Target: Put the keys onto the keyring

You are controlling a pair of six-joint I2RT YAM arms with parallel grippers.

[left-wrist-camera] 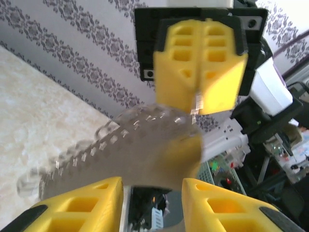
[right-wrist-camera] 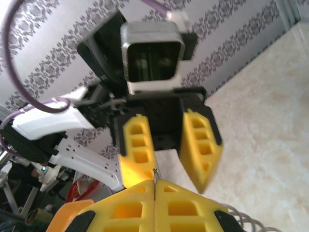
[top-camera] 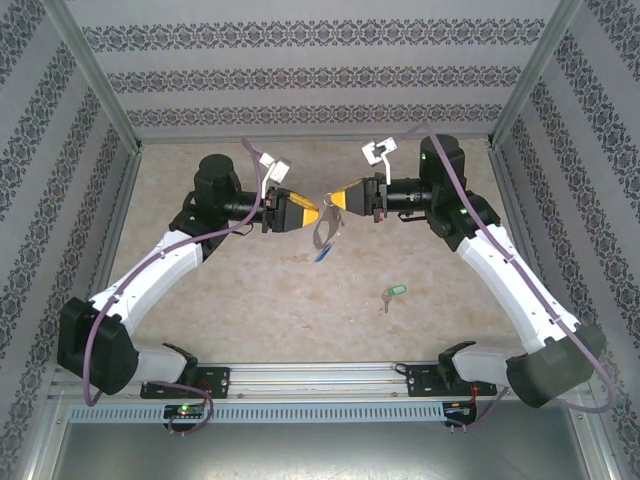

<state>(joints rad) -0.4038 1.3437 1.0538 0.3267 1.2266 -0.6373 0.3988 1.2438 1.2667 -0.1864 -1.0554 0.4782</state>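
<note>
At table centre in the overhead view, the two grippers are facing tip to tip: the left gripper (top-camera: 312, 212) is pointing in from 9 o'clock, the right gripper (top-camera: 332, 203) from 3 o'clock. Right jaws are pressing fully together, pinching a thin edge of the keyring (top-camera: 322, 236), which is hanging from the pinch toward 6 o'clock with its blue tag (top-camera: 320, 256) dangling lowest, clear of the table (top-camera: 240, 290). Left jaws are standing partly apart, gripping nothing; in the left wrist view the loop is showing blurred just above its fingers (left-wrist-camera: 91, 203), so contact cannot be told. The key (top-camera: 386, 301) is lying flat on the table at about 4 o'clock from the loop, well apart, green tag (top-camera: 394, 292) attached, untouched. Judgement: loop is looking stiff, metallic and slippery, heavy for a one-edge pinch, liable to pivot or swing; a second hold on its long side, away from wherever it opens, is looking advisable. Key is looking light, thin, awkward to lift off a flat surface; the plastic tag is offering the thicker, grippier purchase, leaving the key's hole free for threading.
</note>
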